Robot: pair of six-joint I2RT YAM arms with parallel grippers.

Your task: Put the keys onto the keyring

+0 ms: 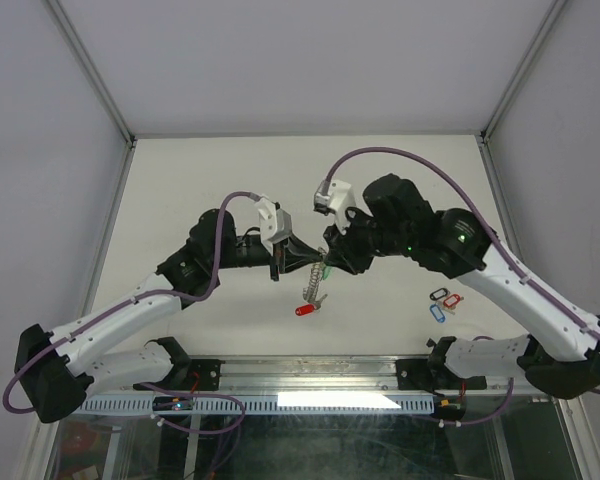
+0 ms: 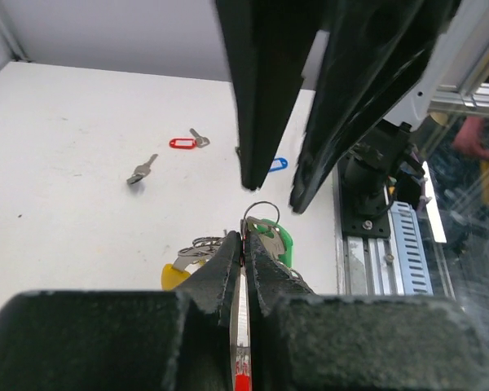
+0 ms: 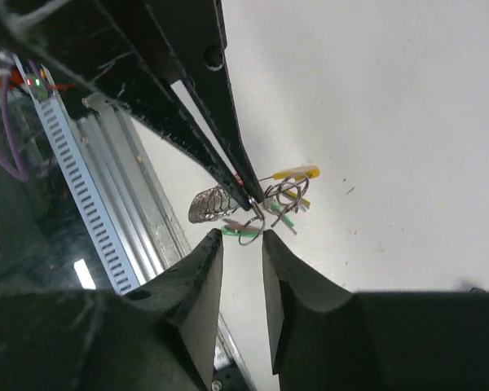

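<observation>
**Two grippers met at one raised keyring**

Clear of the table (image 1: 230, 180), the keyring (image 1: 305, 260) is clamped in the closed left gripper (image 2: 243, 240). The right gripper (image 3: 242, 236), jaws slightly parted, is set just beside it. A red tag (image 1: 303, 310) is seen lying on the table beneath from above; a yellow tag (image 3: 297, 173) is shown by the wrist cameras only.

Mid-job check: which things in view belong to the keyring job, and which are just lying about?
Job:
keyring, pinched by the left gripper
green-tagged key and yellow-tagged key hanging at it
loose tagged keys lying apart

Just there:
aluminium rail
purple cables
</observation>
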